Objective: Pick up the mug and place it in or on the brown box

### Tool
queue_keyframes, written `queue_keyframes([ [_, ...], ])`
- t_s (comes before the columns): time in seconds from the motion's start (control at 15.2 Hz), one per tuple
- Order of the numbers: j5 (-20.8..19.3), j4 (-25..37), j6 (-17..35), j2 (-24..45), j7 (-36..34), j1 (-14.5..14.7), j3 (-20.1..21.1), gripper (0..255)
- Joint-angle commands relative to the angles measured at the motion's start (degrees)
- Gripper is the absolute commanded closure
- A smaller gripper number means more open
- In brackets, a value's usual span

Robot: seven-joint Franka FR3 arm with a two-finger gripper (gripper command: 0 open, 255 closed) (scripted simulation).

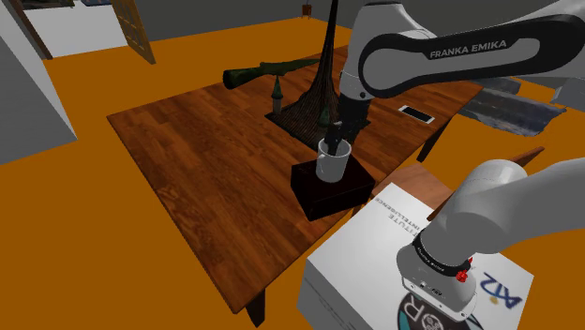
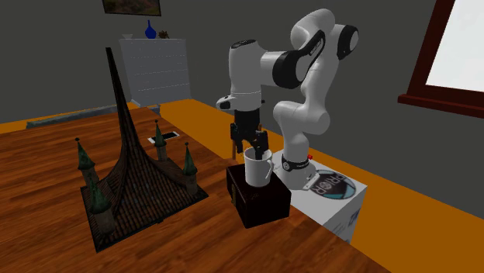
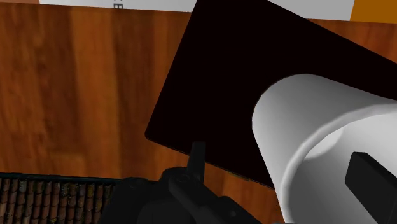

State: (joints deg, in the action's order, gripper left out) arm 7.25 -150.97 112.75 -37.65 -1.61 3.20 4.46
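My claw point(image 2: 254, 147) stands open, its fingers point(image 3: 367, 177) straddling one wall of the white mug point(image 2: 257, 171) without clasping it, one inside the rim, one outside. The mug sits upright right beneath me on the dark, nearly black box point(image 2: 260, 205). The box rests on a glossy wood-grain table point(image 1: 206, 178) over an orange floor point(image 1: 94, 272). Beyond the box rises a dark, tiled, spired tower model point(image 2: 132, 178).

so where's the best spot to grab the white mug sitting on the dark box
Take the white mug by its rim wall, coming straight down from above. It stands upright on the dark box with its mouth open upward, so one finger can go inside and one outside. The claw hangs open right at that rim, astride the wall.
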Motion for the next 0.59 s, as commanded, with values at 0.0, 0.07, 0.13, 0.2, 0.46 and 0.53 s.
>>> queue_keyframes([
  [0.0,0.0,0.0,0.0,0.0,0.0,0.0,0.0,0],
  [0.07,-0.2,1.6,-2.1,-0.5,0.0,-0.1,-0.2,0],
  [0.13,-0.4,3.3,-4.2,-0.8,-0.1,-0.2,-0.4,0],
  [0.2,-0.6,5.1,-6.2,-1.1,-0.1,-0.3,-0.6,0],
  [0.46,-0.7,6.5,-7.8,-1.2,-0.2,-0.4,-0.7,0],
  [0.53,-0.7,6.5,-7.8,-1.2,-0.2,-0.4,-0.7,0],
])
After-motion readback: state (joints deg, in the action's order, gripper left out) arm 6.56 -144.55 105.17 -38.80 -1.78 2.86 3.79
